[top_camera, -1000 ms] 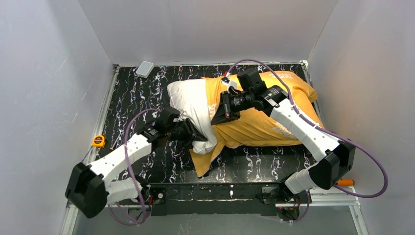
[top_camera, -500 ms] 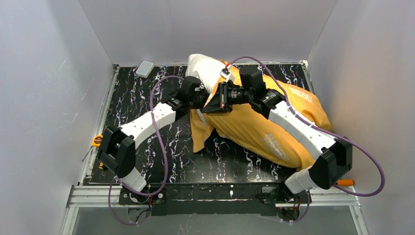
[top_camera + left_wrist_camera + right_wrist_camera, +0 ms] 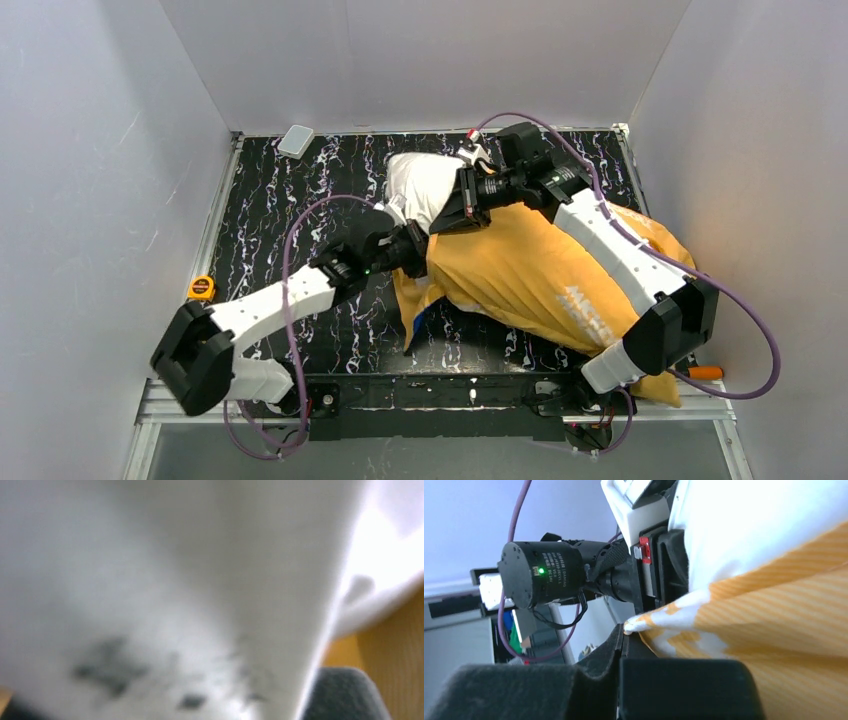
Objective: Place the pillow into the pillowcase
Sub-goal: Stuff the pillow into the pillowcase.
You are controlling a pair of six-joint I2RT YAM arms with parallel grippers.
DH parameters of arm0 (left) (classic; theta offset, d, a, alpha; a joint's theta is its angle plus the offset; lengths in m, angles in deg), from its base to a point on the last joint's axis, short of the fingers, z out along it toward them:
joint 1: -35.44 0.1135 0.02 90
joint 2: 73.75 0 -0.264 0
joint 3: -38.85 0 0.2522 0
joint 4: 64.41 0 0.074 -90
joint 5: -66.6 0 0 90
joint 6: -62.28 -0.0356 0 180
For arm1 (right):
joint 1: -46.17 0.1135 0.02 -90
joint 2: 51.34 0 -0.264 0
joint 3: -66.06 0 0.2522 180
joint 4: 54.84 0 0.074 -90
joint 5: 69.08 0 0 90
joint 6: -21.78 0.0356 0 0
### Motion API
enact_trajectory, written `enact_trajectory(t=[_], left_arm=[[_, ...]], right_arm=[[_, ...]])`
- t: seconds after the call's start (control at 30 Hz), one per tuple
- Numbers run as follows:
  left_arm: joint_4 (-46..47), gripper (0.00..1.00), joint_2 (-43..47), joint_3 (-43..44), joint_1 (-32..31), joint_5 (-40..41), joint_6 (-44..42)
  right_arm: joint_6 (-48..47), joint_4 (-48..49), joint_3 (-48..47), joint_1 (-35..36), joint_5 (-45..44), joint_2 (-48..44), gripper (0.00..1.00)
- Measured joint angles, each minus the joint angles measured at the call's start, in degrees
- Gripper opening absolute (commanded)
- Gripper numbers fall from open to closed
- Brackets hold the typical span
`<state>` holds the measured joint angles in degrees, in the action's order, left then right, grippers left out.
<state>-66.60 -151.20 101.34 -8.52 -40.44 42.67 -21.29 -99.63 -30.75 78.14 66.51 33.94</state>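
Observation:
The white pillow [image 3: 420,185] sticks out of the mouth of the pillowcase [image 3: 530,280], which shows its orange-yellow side and covers the rest of the pillow. My left gripper [image 3: 414,248] sits at the pillow's near corner, shut on its white fabric. That blurred fabric [image 3: 175,580] fills the left wrist view, with one dark finger [image 3: 345,695] at the bottom right. My right gripper [image 3: 447,215] is shut on the pillowcase's orange and white hem [image 3: 644,622] at the mouth, jaws pressed together [image 3: 623,636].
The black marbled table [image 3: 290,200] has grey walls on three sides. A small white box [image 3: 296,140] lies at the back left and a yellow tape measure [image 3: 201,288] at the left edge. An orange object [image 3: 706,372] sits near the right arm's base.
My left gripper closed on the pillow's corner, swung it up toward the back, then drew back nearer. The right gripper rose toward the back, and the pillowcase slid toward the near right corner.

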Motion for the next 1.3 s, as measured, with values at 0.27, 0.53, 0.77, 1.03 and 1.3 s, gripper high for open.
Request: enact_trajectory(t=[0.27,0.53,0.77,1.03,1.3], left_arm=[[-0.2,0.8,12.0,-5.8,-2.9,-1.5,2.1],[-38.9,0.95,12.0,10.0,-2.0,1.2,-11.0],[-61.9,0.96,12.3,19.2,9.1,5.9,-21.3],[-66.8,0.96,8.4,25.0,17.2,5.3,-28.7],[-59.4,0.85,-4.0,28.0,19.8,-0.4,-30.5]], right_arm=[[-13.6,-16.1,-16.2,1.1,0.4,6.7,0.13],[-23.2,-24.1,-20.4,3.5,-4.4,9.1,0.69],[-27.3,-27.2,-26.5,3.5,-18.1,7.5,0.81],[-27.9,-29.4,-35.4,3.3,-29.2,10.8,0.85],[-28.9,-30.1,-35.8,2.7,-33.2,21.5,0.81]])
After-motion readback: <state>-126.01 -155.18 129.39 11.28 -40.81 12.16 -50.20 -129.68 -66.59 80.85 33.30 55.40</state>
